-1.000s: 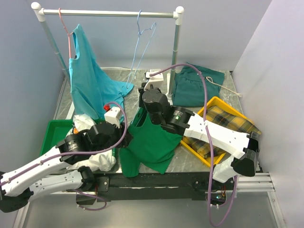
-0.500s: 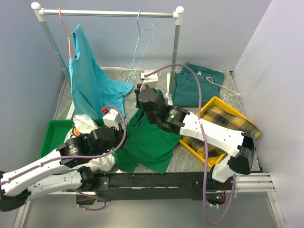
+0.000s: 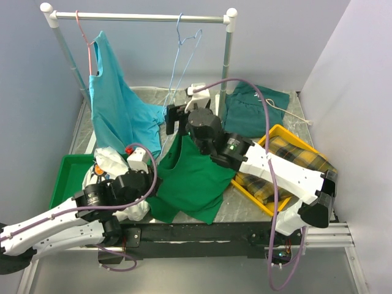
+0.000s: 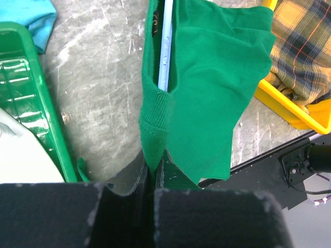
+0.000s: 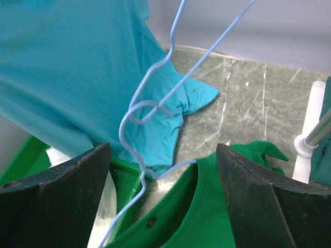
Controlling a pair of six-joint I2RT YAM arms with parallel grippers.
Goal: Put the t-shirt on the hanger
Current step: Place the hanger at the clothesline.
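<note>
Top camera is looking down from high above the t-shirt [image 3: 193,180]; both wrist cameras are hovering close over it, all three views sharing it.

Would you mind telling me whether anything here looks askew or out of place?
Yes: the turquoise shirt hangs lopsided from the pink hanger, its lower edge trailing onto the table. The green t-shirt lies crumpled, pinched by the left tool.

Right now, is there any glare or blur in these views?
Top external: evenly lit, sharp. Left wrist: white glare on the glossy green plastic tray, near jaws dark and blurred. Right wrist: near jaws soft, thin light-blue wire hanger crisp.
</note>
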